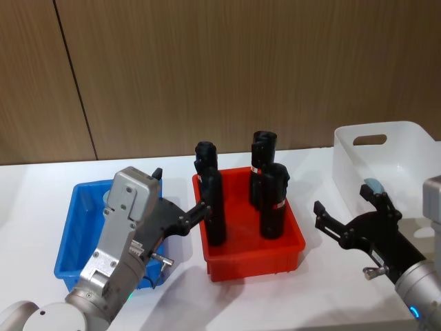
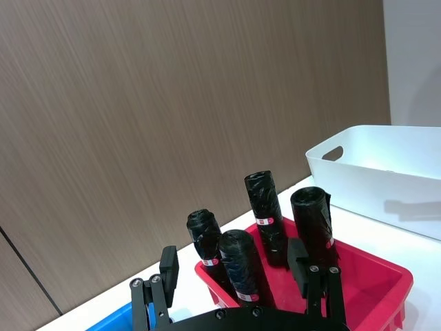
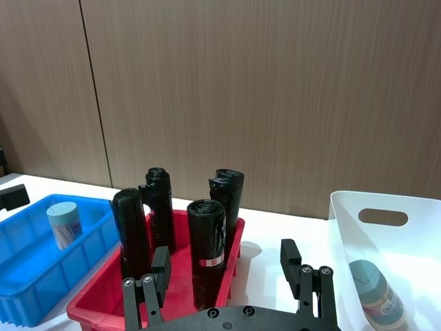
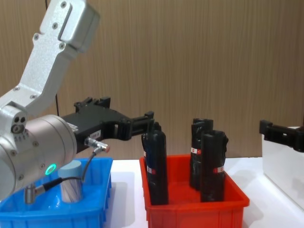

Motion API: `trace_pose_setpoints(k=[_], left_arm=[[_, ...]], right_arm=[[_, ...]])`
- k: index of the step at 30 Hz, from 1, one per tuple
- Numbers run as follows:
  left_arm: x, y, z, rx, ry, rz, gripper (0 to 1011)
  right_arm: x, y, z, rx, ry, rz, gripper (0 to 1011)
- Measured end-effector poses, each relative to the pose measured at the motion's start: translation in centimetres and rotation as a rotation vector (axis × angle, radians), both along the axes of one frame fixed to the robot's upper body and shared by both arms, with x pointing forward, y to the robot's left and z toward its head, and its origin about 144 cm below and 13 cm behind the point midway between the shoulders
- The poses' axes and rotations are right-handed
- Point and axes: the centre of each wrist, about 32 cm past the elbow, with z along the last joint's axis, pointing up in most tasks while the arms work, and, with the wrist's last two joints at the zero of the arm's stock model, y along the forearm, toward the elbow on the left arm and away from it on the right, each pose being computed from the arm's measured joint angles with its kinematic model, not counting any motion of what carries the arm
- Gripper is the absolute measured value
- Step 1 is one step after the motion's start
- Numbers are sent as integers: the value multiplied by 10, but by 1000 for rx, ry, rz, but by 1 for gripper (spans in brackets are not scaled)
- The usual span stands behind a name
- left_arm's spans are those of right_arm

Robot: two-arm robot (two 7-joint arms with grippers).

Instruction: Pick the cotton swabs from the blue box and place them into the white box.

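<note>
- While one jar of cotton swabs (image 3: 375, 293) already lies tilted in the white box (image 3: 420, 248) by the desk's (image 1: 41, 179) right edge, a second jar (image 3: 64, 224) stands upright in the blue box (image 3: 27, 276) near the left edge. It sits toward that box's far wall, so I judge the job about half done.
- My left gripper (image 1: 180, 192) hovers raised over the blue box's right rim, fingers spread and holding nothing. It points across at the red bin (image 1: 255, 265) in the middle of the desk.
- My right gripper (image 1: 342, 200) hangs between the red bin and the white box, also spread and empty.
- The step in hand, as I read it, is fetching the second jar with the left gripper.
- My left fingertips are close to the nearest of the black rolls of plastic bags, so I would draw back from the red bin before turning the wrist.
- To grip well, I would come down on the jar from above with one finger on each side of the clear body, below the lid.
- I should close only once the jar sits squarely between the pads, since it looks light enough to topple at a nudge.
- A straight lift should clear the blue rim. The rolls stand tall, so I must carry high over them or pass the jar to the right gripper.
</note>
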Motion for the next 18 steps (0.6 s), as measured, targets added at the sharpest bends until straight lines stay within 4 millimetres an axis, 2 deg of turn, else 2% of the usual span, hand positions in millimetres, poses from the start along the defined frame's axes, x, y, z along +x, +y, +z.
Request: trace_pose_setpoints(k=[18], left_arm=[[0,0,0,0,0,0,1000]], right_arm=[[6,-1,0,0,1,16,1001]])
